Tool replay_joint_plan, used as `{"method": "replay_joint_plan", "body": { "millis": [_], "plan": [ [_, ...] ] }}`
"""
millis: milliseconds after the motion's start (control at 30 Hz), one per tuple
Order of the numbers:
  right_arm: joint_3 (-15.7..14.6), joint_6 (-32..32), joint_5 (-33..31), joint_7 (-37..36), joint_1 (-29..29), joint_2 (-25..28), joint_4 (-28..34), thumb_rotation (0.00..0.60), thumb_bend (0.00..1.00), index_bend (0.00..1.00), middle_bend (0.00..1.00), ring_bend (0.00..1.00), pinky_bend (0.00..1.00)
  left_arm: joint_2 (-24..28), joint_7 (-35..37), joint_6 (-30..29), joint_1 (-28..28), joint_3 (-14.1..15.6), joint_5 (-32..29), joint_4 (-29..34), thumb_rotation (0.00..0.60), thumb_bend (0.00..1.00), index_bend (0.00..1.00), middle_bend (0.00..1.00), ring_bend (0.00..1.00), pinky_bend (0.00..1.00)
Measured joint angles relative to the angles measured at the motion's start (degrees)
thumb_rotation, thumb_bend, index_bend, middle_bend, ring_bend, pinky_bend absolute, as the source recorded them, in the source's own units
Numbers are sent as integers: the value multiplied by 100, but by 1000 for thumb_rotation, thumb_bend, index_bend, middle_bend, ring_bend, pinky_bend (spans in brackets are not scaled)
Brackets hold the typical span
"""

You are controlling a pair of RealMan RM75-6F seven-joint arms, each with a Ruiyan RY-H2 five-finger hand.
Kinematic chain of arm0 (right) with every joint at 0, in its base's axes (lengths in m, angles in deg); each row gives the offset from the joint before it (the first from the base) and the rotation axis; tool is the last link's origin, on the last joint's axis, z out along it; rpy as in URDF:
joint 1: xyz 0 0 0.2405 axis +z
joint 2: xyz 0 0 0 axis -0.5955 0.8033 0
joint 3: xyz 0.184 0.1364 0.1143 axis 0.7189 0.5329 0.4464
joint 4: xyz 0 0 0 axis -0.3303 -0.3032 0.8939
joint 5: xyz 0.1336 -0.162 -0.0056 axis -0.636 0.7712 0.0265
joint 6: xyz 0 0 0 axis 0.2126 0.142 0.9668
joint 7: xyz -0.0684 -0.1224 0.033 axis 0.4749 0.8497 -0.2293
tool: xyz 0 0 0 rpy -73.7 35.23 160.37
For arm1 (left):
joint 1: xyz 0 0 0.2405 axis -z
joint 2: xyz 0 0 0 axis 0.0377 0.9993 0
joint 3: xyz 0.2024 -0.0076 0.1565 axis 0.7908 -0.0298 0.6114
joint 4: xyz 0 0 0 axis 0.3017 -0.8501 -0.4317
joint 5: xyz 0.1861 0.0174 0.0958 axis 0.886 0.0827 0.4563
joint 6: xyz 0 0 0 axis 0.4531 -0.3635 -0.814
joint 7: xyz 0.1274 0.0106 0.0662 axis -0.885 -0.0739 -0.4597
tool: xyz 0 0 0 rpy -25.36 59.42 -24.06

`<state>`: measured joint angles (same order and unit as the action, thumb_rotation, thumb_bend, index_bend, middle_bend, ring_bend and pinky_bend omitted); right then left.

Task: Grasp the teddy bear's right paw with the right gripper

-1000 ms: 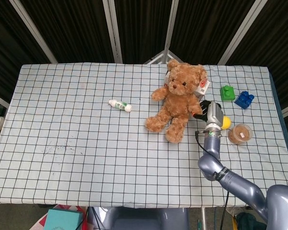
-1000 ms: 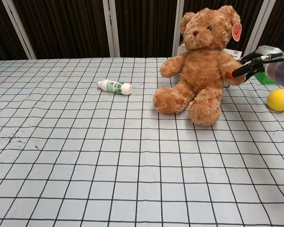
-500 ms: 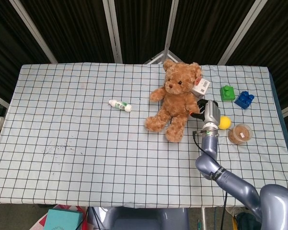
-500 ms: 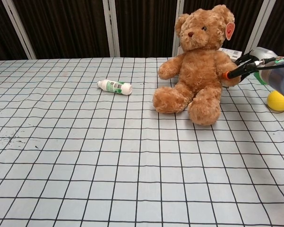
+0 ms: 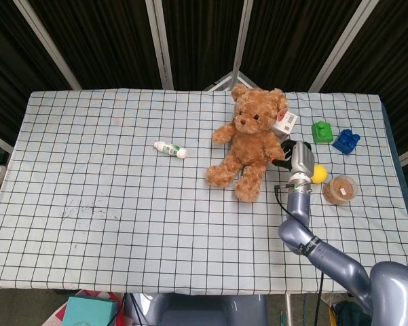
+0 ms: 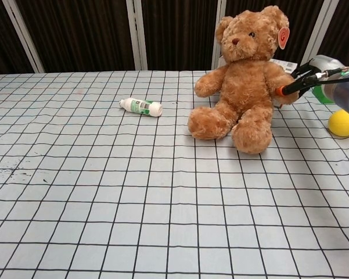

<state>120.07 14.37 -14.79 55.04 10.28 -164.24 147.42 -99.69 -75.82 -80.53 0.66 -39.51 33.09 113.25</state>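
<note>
A brown teddy bear (image 5: 251, 139) (image 6: 247, 81) sits upright on the checked tablecloth (image 5: 108, 190), facing the robot. My right hand (image 5: 290, 152) (image 6: 299, 80) reaches in from the right side. Its dark, orange-tipped fingers (image 6: 285, 88) close around the bear's paw (image 6: 285, 97) on the right of both views. The paw is partly hidden by the fingers in the head view. The bear's other paw (image 6: 204, 87) hangs free. My left hand shows in neither view.
A yellow ball (image 5: 318, 174) (image 6: 344, 123) lies just right of my right wrist. A green block (image 5: 322, 131), a blue block (image 5: 346, 140) and a clear cup of brown stuff (image 5: 340, 190) stand further right. A small white bottle (image 5: 170, 149) (image 6: 141, 107) lies left of the bear.
The bear's upper body shifted left and more upright with my right hand at its paw. Over the last half second the hand eased slightly right and the bear hardly moved.
</note>
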Motion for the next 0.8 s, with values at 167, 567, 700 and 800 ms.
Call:
{"method": "replay_joint_plan", "body": {
  "millis": [167,567,700,800],
  "plan": [
    [-125,53,-74,336,-24,115,118,600,342,265,286,334,0,3,13,-3,-5,-3,-6,0,600,173,220,62,12,136],
    [-424,565,-887,1169,-213,1307,1847,600,198,0,48,43,0,19,64,-22,-19,6,40,4,600,173,219,62,12,136],
    [-512,483,-938,1212,-375,1771,2510,600,197,0,48,43,0,32,117,-15,-25,5,43,-10,600,173,220,62,12,136],
    [-634,273,-902,1248,-576,2203,3061,600,197,0,48,43,0,46,168,-15,-31,14,89,-8,600,173,220,62,12,137]
  ]
}}
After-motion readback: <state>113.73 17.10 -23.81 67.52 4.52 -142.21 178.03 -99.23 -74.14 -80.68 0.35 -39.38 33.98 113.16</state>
